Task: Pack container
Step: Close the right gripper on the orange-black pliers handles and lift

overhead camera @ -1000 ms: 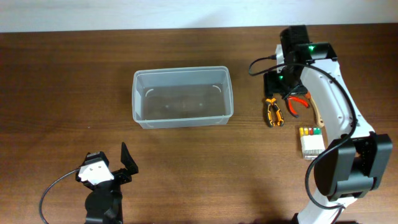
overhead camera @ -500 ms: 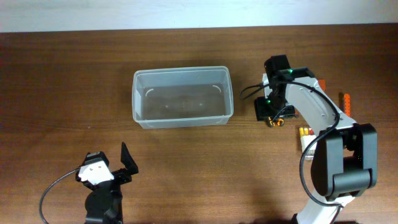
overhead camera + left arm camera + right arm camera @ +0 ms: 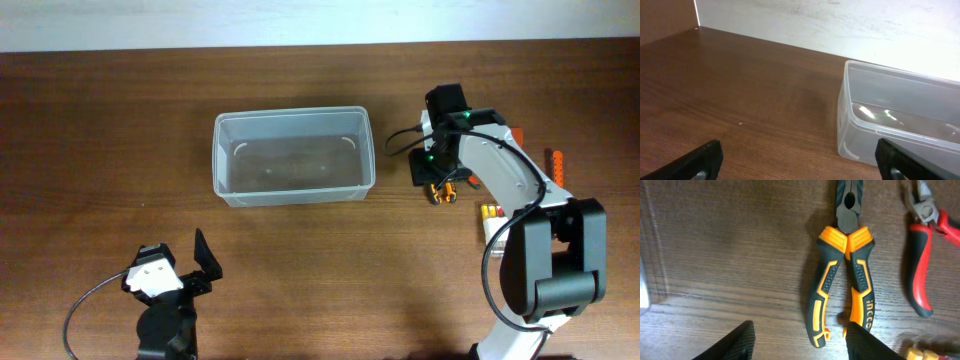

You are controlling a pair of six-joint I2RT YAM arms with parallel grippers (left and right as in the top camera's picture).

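The clear rectangular container (image 3: 294, 113) stands empty in the middle of the table; it also shows at the right of the left wrist view (image 3: 844, 125). My right gripper (image 3: 437, 181) is open, low over the orange-and-black pliers (image 3: 443, 193). In the right wrist view its fingers (image 3: 802, 345) straddle the handle ends of these pliers (image 3: 842, 275), the right finger over the right handle's tip. My left gripper (image 3: 192, 268) is open and empty near the front left, well short of the container (image 3: 797, 165).
Red-handled pliers (image 3: 921, 250) lie just right of the orange pliers. A small white box with coloured pieces (image 3: 491, 214) sits partly under the right arm. An orange tool (image 3: 553, 163) lies further right.
My right gripper has moved from the back, left and forward, and down over the orange-and-black pliers. The left arm has not moved.
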